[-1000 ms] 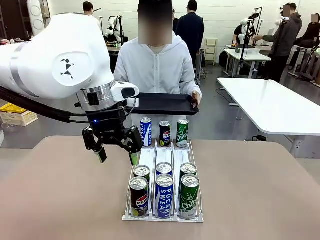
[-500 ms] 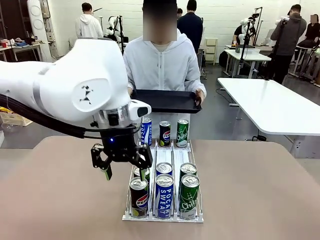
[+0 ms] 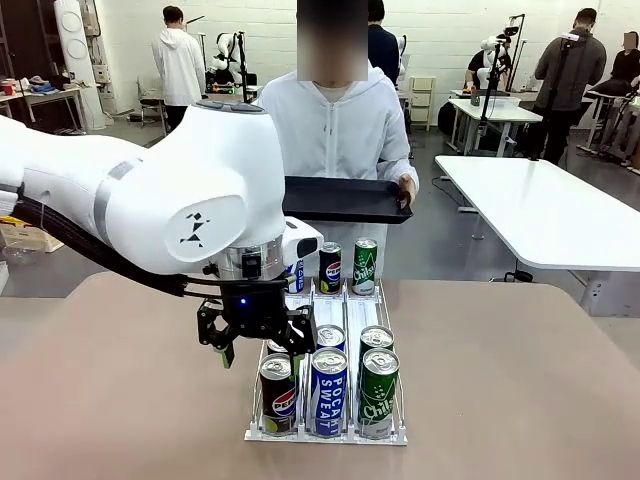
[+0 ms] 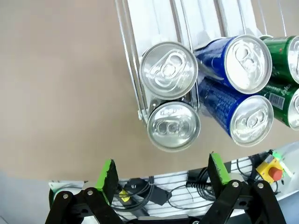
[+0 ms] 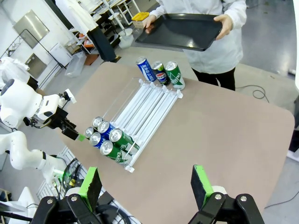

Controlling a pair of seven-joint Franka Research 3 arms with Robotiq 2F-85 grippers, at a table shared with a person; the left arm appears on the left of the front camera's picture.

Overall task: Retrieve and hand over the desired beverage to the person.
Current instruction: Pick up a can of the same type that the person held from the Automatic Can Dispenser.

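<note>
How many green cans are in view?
3: front green can and second green can behind it, near end of the rack, right lane; third green can at its far end. None seems hidden.

Bright even indoor light, soft shadows, glare on can tops (image 4: 169, 70), wrist views bowed at edges

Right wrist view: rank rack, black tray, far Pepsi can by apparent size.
1. rack: largest.
2. black tray: next, though it's farther off, so real order with rack is unsure.
3. far Pepsi can: smallest.
</note>
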